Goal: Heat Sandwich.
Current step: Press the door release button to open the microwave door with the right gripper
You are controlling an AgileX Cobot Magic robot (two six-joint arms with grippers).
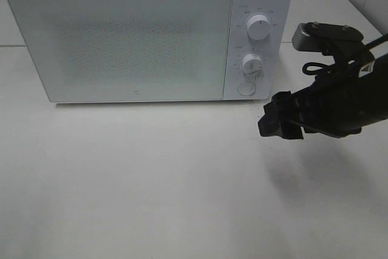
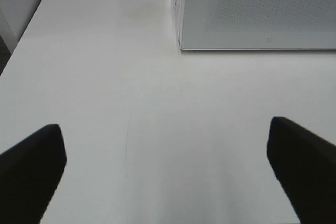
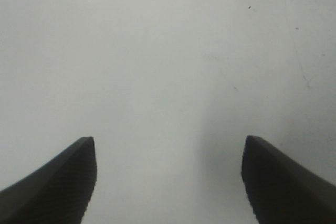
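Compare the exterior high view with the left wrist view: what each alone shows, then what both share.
Only the exterior high view shows the microwave's control panel, with upper knob, lower knob and round button, and the right gripper near it. Only the left wrist view shows the left gripper, open over the table. Both show the microwave's closed door and the white table; neither shows a sandwich.

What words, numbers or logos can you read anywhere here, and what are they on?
Nothing here is legible.
Upper knob on the microwave: small marks around it, too blurred to read.
Lower knob: small marks around it, too blurred to read.
Door: tiny logo near its bottom edge, too small to read.
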